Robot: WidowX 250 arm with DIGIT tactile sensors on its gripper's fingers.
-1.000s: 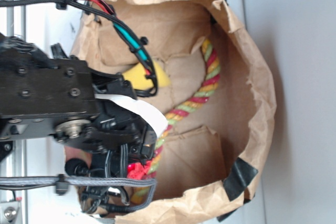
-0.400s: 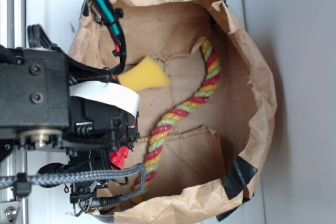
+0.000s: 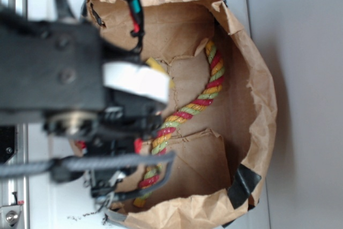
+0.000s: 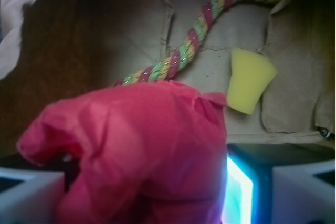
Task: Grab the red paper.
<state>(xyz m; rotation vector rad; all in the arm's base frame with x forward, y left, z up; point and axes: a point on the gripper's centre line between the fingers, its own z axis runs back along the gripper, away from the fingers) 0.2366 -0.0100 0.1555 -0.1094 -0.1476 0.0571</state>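
Gripper (image 4: 152,203) fingers (image 4: 26,195) sit at either lower corner of the wrist view with the red paper (image 4: 142,150) bunched between them, so it appears clamped on the wad, though the contact itself is hidden by the paper. Nothing separates paper from tool: the wad fills the space straight ahead of the fingers, raised over the brown paper bag (image 3: 257,95) floor, well apart from the twisted rope (image 4: 189,45) and the yellow sponge (image 4: 249,80) below. From the exterior view, the blurred arm (image 3: 51,68) hides nearly all of the paper, only a red speck showing.
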